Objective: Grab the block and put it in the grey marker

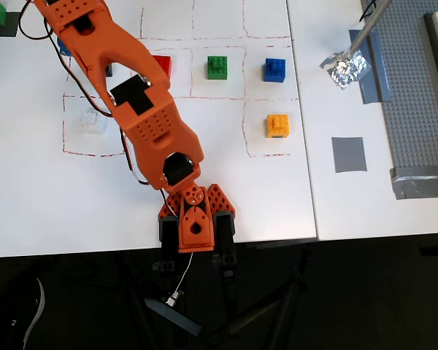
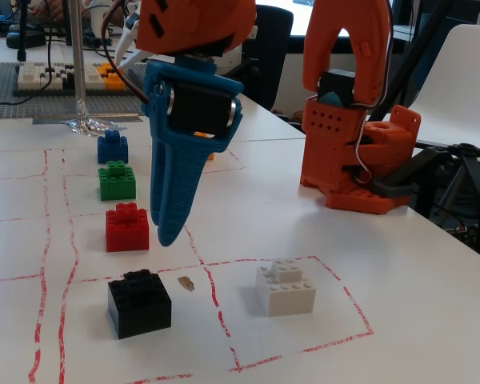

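The black block (image 2: 138,302) sits on the white table at the near end of a row of bricks in the fixed view. In the overhead view only a dark sliver of it (image 1: 108,70) shows beside the arm. My gripper (image 2: 167,238) has blue fingers that point down and look shut and empty. Its tip hangs just right of the red brick (image 2: 127,227), behind the black block and apart from it. In the overhead view the arm hides the gripper. The grey marker (image 1: 349,154) is a flat square far to the right in the overhead view and is out of the fixed view.
Green (image 1: 217,67), blue (image 1: 274,70), orange (image 1: 277,125) and white (image 1: 92,122) bricks lie inside red drawn squares. Crumpled foil (image 1: 344,69) on a rod and a studded grey baseplate (image 1: 416,95) stand at the right. The arm's base (image 1: 197,226) sits at the table's front edge.
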{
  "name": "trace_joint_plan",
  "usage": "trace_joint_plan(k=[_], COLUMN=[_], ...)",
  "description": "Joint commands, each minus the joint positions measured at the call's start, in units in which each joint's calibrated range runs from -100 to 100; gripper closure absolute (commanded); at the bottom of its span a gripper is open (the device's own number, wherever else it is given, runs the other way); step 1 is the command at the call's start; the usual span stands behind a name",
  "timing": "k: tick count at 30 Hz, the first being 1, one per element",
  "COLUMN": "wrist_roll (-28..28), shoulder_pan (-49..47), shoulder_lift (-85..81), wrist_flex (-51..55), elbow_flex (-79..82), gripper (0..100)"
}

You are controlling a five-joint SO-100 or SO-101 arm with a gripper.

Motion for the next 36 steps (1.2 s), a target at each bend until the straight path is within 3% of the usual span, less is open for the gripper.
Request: trace_joint_plan(k=[1,11,36], wrist_roll=[1.1,3.1,4.6], shoulder_pan=[-0.6,-0.9,0.9], shoulder_lift=[-2.9,1.0,8.2], wrist_flex=[-0.7,-5.7,-14.2], elbow_flex=[-5.4,-4.7,0.4], gripper=[77,71,73])
